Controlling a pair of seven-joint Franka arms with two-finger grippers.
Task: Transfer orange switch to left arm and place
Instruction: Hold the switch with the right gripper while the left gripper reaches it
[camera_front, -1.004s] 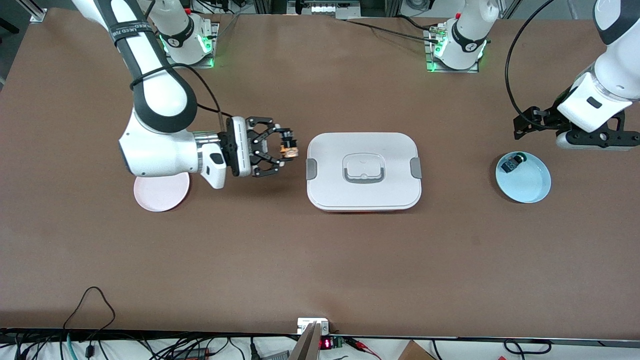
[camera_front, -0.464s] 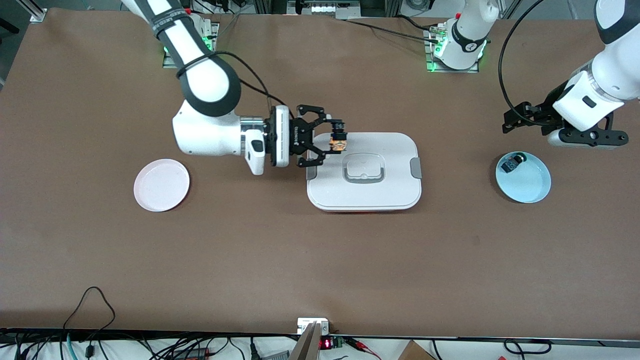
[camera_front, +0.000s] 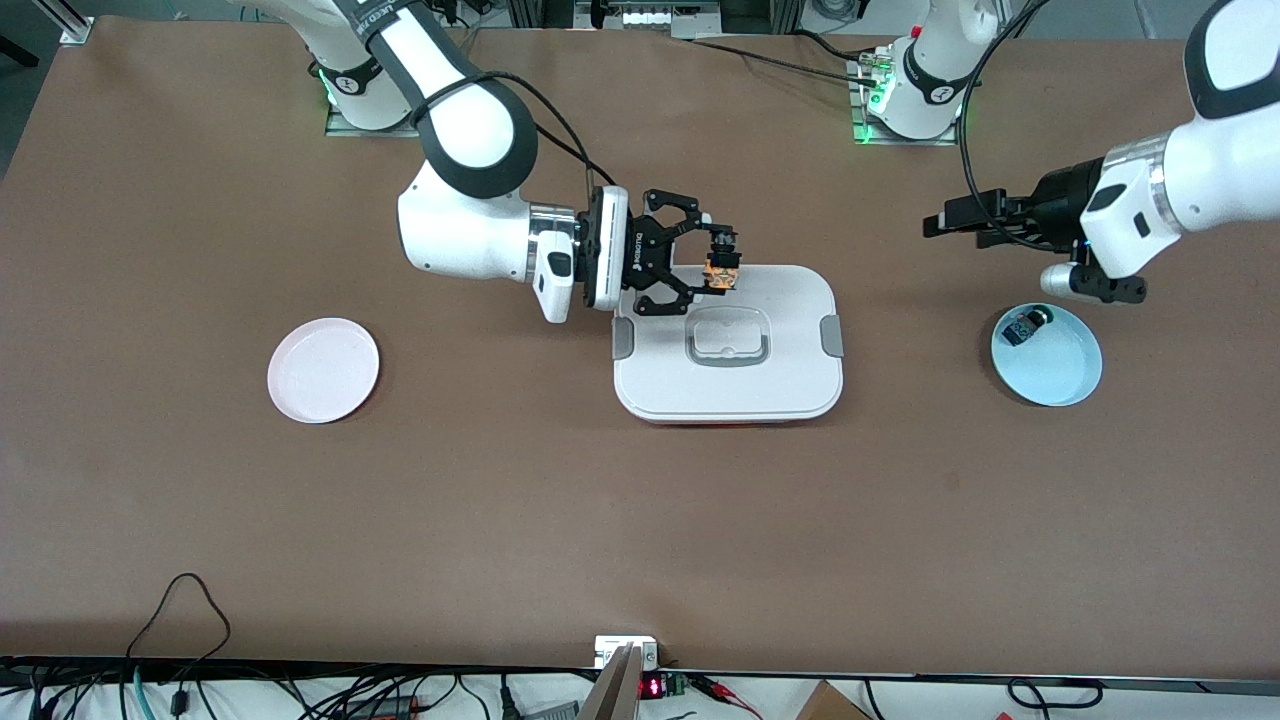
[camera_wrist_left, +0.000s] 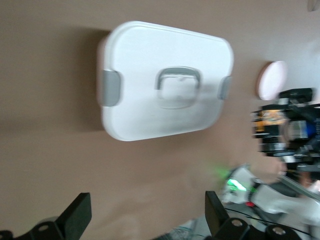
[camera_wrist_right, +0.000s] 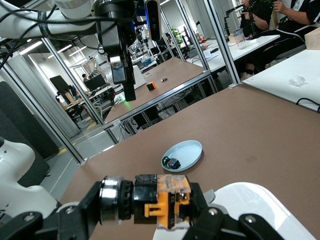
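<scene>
The orange switch (camera_front: 722, 271) is held in my right gripper (camera_front: 720, 258), which is shut on it and reaches sideways over the edge of the white box (camera_front: 790, 375) farther from the front camera. In the right wrist view the switch (camera_wrist_right: 167, 202) lies crosswise between the pads, its black cap and silver ring at one end. My left gripper (camera_front: 950, 220) is open and empty, in the air between the box and the blue plate, pointing toward the box. Its wrist view shows the box (camera_wrist_left: 145, 115) and the right gripper holding the switch (camera_wrist_left: 272, 119).
A blue plate (camera_front: 1065, 380) at the left arm's end holds a small black-and-blue component (camera_front: 1025, 327). A pink plate (camera_front: 322, 370) lies at the right arm's end. The box stands mid-table between them.
My right arm has carried the switch from beside the pink plate to over the box's edge. My left arm has swung from the blue plate toward the box.
</scene>
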